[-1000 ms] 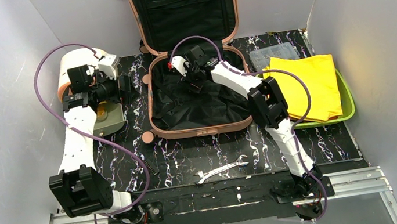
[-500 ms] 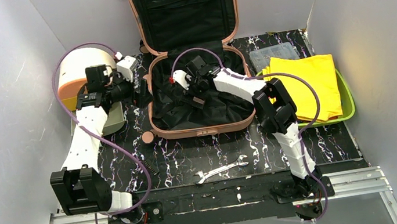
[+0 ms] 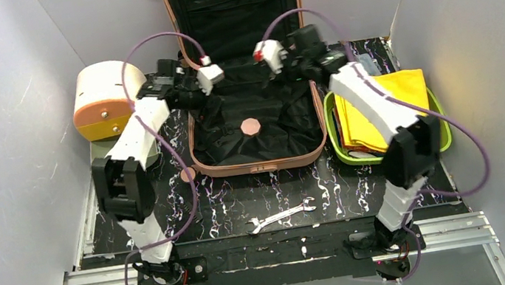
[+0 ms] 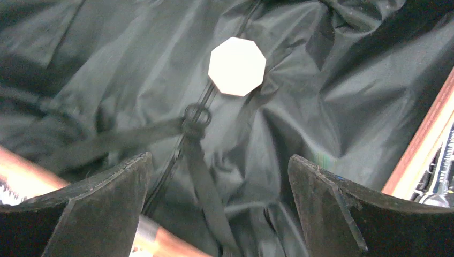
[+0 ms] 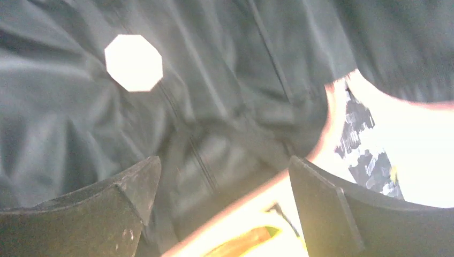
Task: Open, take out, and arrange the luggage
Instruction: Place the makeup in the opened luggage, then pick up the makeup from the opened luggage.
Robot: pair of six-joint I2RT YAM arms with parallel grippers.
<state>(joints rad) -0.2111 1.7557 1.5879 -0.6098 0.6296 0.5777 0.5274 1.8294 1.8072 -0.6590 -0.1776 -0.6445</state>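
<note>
drum box point(image 3: 103, 98): cream and orange, round, upper left of the top view, closed, standing on the counter point(image 3: 242, 196) just left of the luggage.
left fingers point(image 4: 107, 206): spread wide, gripping nothing; they hang over the left rear part of the luggage's lower half.
luggage point(image 3: 260, 165): salmon-pink hard shell, top centre of the frame, lying open. Lower half flat on the counter, lid upright against the back wall.
luggage contents: crumpled black lining point(image 3: 277, 128), a pale pink octagonal disc point(image 3: 251, 125) lying on it near the middle, and a black strap with a ring buckle point(image 4: 196, 114) just beside the disc.
wrench point(image 3: 282, 215): lies on the counter at lower centre, apart from the luggage.
right fingers point(image 5: 332, 214): spread wide, gripping nothing; over the right rear part of the lower half.
tray point(image 3: 443, 132): lime green, right side, just beside the luggage. A folded yellow cloth point(image 3: 386, 105) fills it.
</note>
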